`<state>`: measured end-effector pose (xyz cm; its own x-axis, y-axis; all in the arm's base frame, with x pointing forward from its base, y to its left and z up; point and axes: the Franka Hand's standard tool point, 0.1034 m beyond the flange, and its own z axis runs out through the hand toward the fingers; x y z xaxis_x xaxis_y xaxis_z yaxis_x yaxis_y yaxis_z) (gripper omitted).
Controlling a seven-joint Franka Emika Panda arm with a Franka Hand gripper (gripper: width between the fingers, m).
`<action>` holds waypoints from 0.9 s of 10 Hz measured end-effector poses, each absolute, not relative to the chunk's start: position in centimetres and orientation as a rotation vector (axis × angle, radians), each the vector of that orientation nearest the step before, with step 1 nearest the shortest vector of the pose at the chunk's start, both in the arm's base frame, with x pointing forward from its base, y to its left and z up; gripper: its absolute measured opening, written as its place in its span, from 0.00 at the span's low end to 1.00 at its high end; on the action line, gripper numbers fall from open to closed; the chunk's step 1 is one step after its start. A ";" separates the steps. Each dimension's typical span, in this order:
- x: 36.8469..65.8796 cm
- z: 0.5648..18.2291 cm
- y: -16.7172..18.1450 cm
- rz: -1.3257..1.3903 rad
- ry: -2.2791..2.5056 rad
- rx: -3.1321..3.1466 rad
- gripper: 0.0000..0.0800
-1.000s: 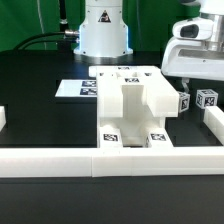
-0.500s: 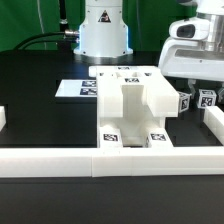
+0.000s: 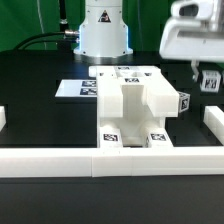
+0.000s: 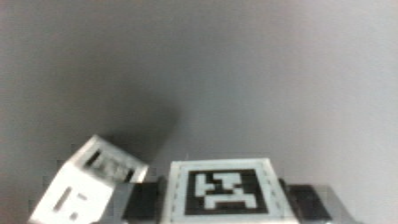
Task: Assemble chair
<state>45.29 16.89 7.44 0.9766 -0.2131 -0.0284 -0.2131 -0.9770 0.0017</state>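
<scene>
- The marker board lies flat at ten o'clock of the chair body, a fixed reference carrying nothing.
- The chair body sits mid-counter against the front rail, probably braced there so parts can be pressed on.
- The hand, at two o'clock of it, pinches a small tagged cube, seemingly raised off the counter for carrying over.

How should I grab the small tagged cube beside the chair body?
Come down from above and pinch the small cube across its front and back faces; the chair body seems to block one side. First the gripper must drop its held cube.
</scene>
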 end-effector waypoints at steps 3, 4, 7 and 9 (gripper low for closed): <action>48.2 11.3 15.7 0.036 0.368 -3.093 0.35; 47.9 11.0 15.7 0.036 0.363 -3.096 0.35; 50.4 12.3 12.1 0.013 0.131 -3.118 0.35; 54.9 14.0 8.7 -0.075 0.023 -3.127 0.35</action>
<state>54.90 8.69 14.02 0.9987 -0.0150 0.0481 -0.0143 -0.9998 -0.0136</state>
